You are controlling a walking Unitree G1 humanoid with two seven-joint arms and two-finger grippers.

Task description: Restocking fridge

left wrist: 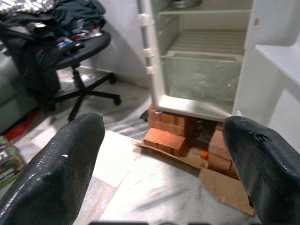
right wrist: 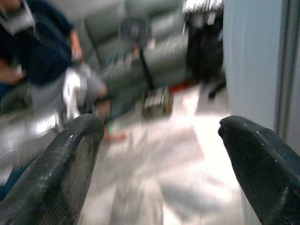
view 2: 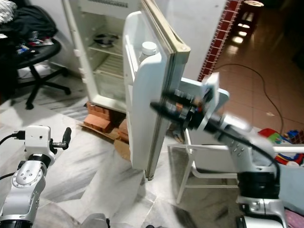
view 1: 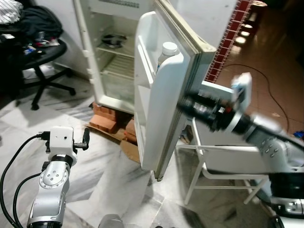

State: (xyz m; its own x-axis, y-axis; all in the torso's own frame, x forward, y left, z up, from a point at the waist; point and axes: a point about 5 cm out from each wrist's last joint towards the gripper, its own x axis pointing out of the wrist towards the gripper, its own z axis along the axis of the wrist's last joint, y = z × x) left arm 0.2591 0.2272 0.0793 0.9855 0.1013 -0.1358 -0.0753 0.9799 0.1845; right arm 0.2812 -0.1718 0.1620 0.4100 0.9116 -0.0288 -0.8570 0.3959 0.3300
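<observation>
The white fridge (view 1: 114, 61) stands open, its door (view 1: 161, 104) swung out toward me. A white capped bottle (view 1: 167, 51) sits in the door's top shelf. A metal pan (view 1: 113, 39) rests on an upper shelf, and the clear crisper drawer (left wrist: 201, 79) looks empty. My right gripper (view 2: 156, 105) is blurred and reaches to the door's outer edge; its fingers are spread open in the right wrist view (right wrist: 159, 126), with the door beside them. My left gripper (view 1: 85, 139) hangs low over the floor, open and holding nothing (left wrist: 164, 131).
The fridge rests on bricks (view 1: 107, 118) with flattened cardboard (left wrist: 225, 187) in front. An office chair (view 1: 42, 52) piled with clothes is at the left. A white frame stand (view 1: 223, 161) sits behind the door. A person (right wrist: 33, 51) sits near a sofa.
</observation>
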